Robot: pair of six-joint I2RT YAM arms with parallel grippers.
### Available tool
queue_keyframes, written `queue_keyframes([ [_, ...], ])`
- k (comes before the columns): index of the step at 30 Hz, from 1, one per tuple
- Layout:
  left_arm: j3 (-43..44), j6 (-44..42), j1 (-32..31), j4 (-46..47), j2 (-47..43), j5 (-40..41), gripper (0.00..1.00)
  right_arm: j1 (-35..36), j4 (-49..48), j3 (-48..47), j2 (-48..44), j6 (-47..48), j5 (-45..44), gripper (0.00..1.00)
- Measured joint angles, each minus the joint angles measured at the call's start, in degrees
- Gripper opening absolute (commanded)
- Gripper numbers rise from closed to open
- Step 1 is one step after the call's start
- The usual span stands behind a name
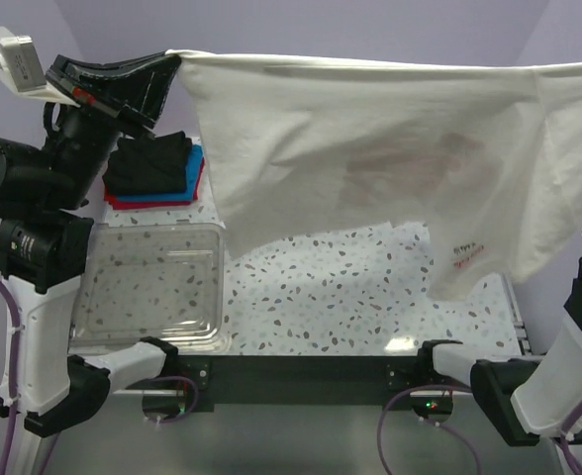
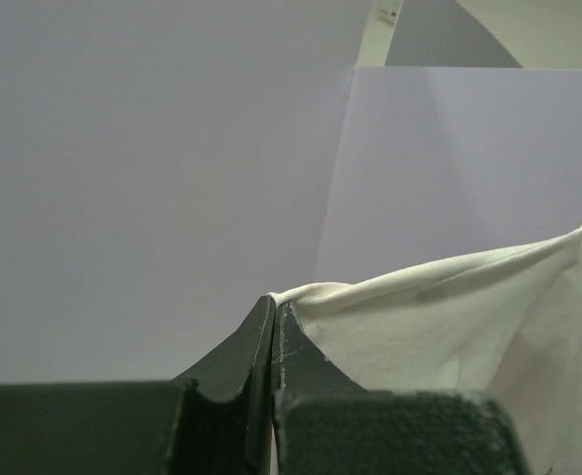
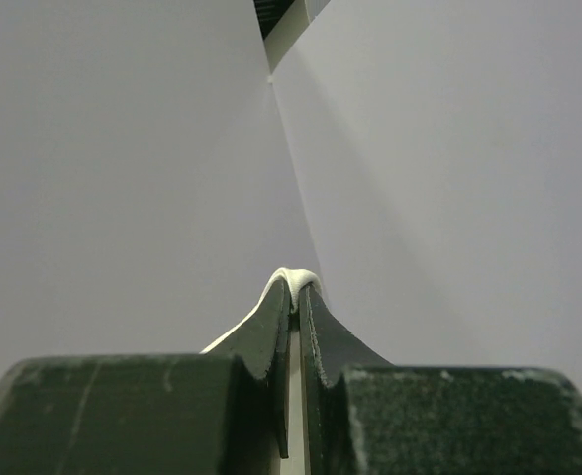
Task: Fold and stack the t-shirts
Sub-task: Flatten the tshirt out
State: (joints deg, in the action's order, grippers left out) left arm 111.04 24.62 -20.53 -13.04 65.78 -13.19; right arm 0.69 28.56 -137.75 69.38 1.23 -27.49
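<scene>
Lilac walls [image 1: 271,25], speckled table [image 1: 321,297], white tee [image 1: 370,148]

Left arm [image 1: 44,198] and right arm [image 1: 580,346] raised, left fingers [image 2: 240,358] and right fingers [image 3: 269,341] pinched shut.

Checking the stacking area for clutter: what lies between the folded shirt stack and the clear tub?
Nothing but a narrow strip of speckled table lies between the folded stack and the clear tub; the top external view shows it.
</scene>
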Motion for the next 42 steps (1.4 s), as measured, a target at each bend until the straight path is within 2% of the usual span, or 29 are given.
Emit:
queue_keyframes([
  [6, 2.82, 1.86, -0.11, -0.26, 4.37, -2.78, 0.0, 0.0, -3.39, 1.55, 1.11, 2.91, -1.97, 0.0],
  [11, -2.62, 0.96, -0.11, 0.0, 10.36, -1.79, 0.0, -0.02, -7.69, 9.51, 3.85, 3.32, -2.82, 0.0],
  [13, -5.11, -0.28, -0.04, 0.09, 14.51, -0.15, 0.0, -0.07, -10.14, 13.46, 7.04, 3.3, -2.91, 0.0],
  [16, -5.99, -1.44, 0.66, 0.57, 25.57, 3.65, 0.0, -0.09, -12.98, 14.12, 17.14, 2.78, -2.8, 0.0],
  [17, -5.95, -1.44, 1.01, 0.7, 30.01, 5.49, 0.06, -0.09, -13.22, 13.18, 21.22, 2.38, -2.62, 0.0],
  [18, -5.55, -1.31, 1.46, 0.79, 34.49, 7.69, 0.35, -0.07, -12.15, 10.25, 26.99, 1.49, -2.45, 0.02],
  [19, -4.85, -1.25, 1.97, 0.55, 39.04, 9.7, 0.56, -0.07, -11.69, 7.13, 33.05, 0.61, -1.46, 0.38],
  [20, -3.41, -0.68, 2.54, -0.46, 43.8, 11.72, 0.76, -0.04, -8.76, 2.34, 39.8, -0.55, -0.98, 0.62],
  [21, -1.01, -0.22, 3.08, -2.08, 48.54, 13.62, 1.0, -0.07, -6.56, -2.8, 46.36, -1.64, -0.2, 0.98],
  [23, 4.31, 1.09, 4.24, -5.03, 56.94, 16.68, 1.0, -0.07, -1.03, -9.05, 56.46, -3.54, 1.68, 0.99],
  [25, 9.27, 1.29, 5.05, -8.48, 62.31, 18.53, 1.0, -0.07, 4.52, -6.51, 59.69, -5.44, 3.17, 0.99],
  [28, 10.51, 1.2, 5.11, -9.86, 62.66, 19.63, 1.0, -0.04, 4.87, 9.16, 54.45, -7.48, 5.25, 0.99],
  [31, 3.02, 1.31, 3.76, -7.21, 55.39, 19.52, 1.0, -0.07, 6.1, 22.77, 44.68, -8.68, 6.43, 0.99],
  [37, -13.66, 3.26, -2.93, -3.13, 37.88, 18.64, 1.0, -0.42, 3.93, 38.6, 23.76, -11.61, 6.73, 0.99],
  [39, -17.9, 5.03, -6.27, -0.9, 34.69, 17.35, 1.0, -1.22, 3.13, 43.85, 18.8, -13.18, 7.76, 0.98],
  [42, -23.34, 7.91, -11.1, 1.73, 33.64, 14.71, 1.0, -2.93, 2.8, 50.38, 16.41, -15.47, 9.88, 0.98],
])
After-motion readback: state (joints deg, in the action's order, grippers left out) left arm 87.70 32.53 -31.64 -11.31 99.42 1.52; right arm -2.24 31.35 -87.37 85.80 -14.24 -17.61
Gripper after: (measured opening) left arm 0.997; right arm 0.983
